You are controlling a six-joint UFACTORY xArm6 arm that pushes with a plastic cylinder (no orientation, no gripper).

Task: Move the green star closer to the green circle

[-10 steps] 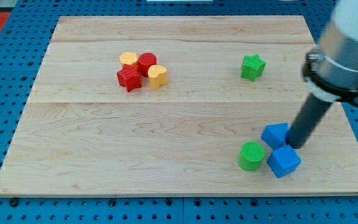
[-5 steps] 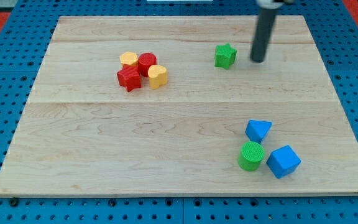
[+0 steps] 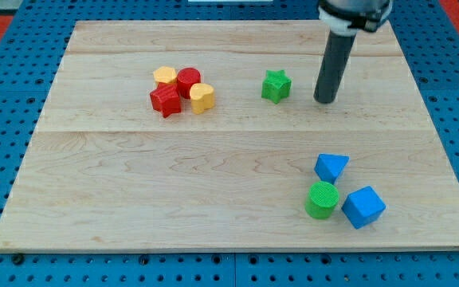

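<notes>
Apparently apart, my tip (image 3: 323,101) stands right of the green star (image 3: 276,85) on the wooden board (image 3: 213,199).

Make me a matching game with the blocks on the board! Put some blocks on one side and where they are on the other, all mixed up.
Things:
1. green star
2. green circle
3. blue cube
4. red star

Places:
A. just to the view's left of my tip
B. bottom of the cluster of red and yellow blocks
D. farthest to the view's right of all the blocks
E. just to the view's left of the blue cube and just below the blue triangle

Pairs: 1-A, 2-E, 3-D, 4-B
</notes>
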